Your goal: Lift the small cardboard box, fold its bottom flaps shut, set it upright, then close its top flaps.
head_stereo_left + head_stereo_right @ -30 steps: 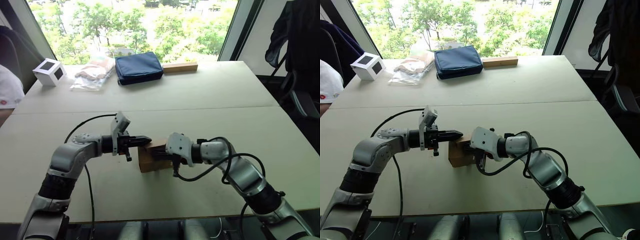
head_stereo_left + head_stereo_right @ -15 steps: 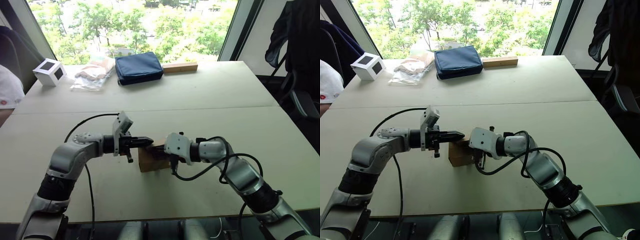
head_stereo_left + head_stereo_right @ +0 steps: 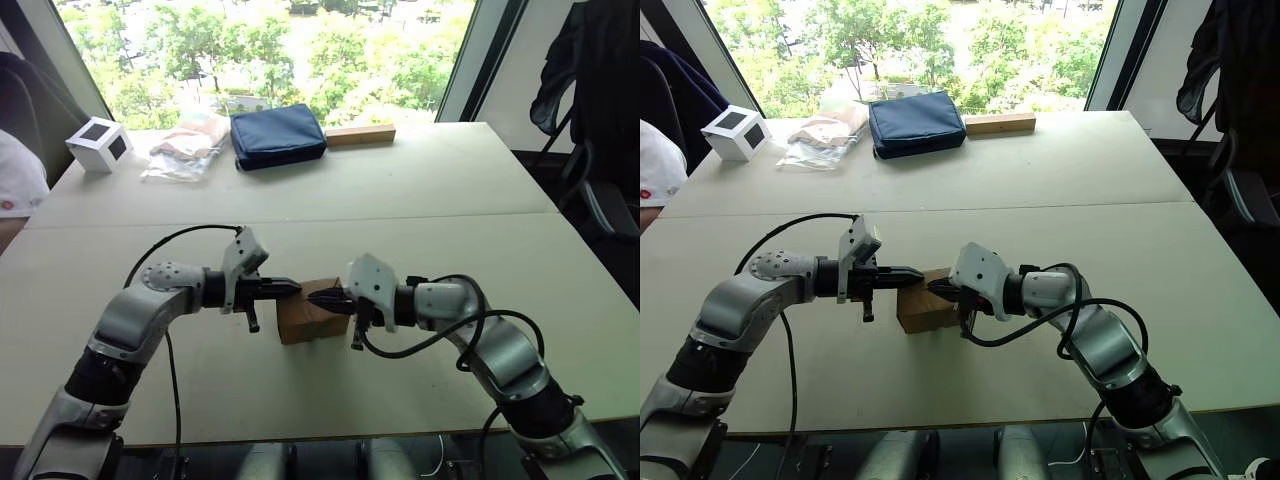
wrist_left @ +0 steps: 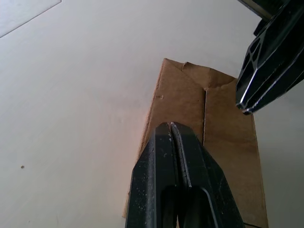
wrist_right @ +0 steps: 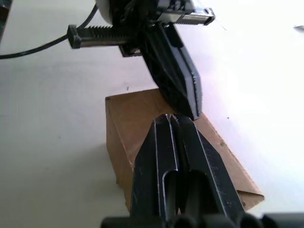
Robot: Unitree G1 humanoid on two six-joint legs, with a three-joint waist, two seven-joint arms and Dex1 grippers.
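Pale table (image 3: 420,190) under a window; box (image 3: 303,317) sits on it near the front edge, between both grippers; left gripper (image 3: 291,287) and right gripper (image 3: 316,296) hover over its top, tips nearly meeting, jaws pressed together, holding nothing.

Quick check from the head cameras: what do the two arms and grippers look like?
Both arms are silver-grey metal segments with black joints and a black cable looping alongside. Each wrist carries a white housing. The left gripper and right gripper each have two black, tapered fingers.
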